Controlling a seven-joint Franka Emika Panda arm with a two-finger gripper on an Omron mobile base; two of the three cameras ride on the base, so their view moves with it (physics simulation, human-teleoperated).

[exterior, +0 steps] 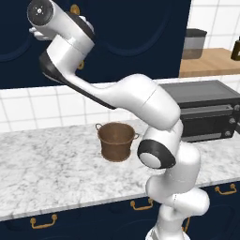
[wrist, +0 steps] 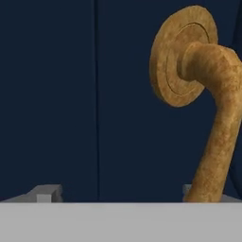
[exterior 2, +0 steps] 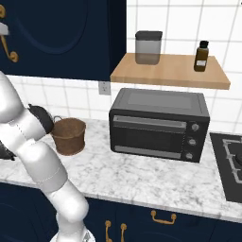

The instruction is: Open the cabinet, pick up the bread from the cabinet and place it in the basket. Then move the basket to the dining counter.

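Navy door panels fill the left base view, where my arm reaches to eleven o'clock at the cabinet (exterior: 131, 33); the woven, bucket-shaped basket (exterior: 116, 140) waits on the marble desk (exterior: 47, 164). From the right base view, the basket sits at nine o'clock, beside the black toaster oven (exterior 2: 158, 124). In the hand view, the rough brass handle (wrist: 215, 118) curves at three o'clock. My gripper is wide open. I should centre on the bar before closing, then pull steadily outward. The bread must be behind the closed door.
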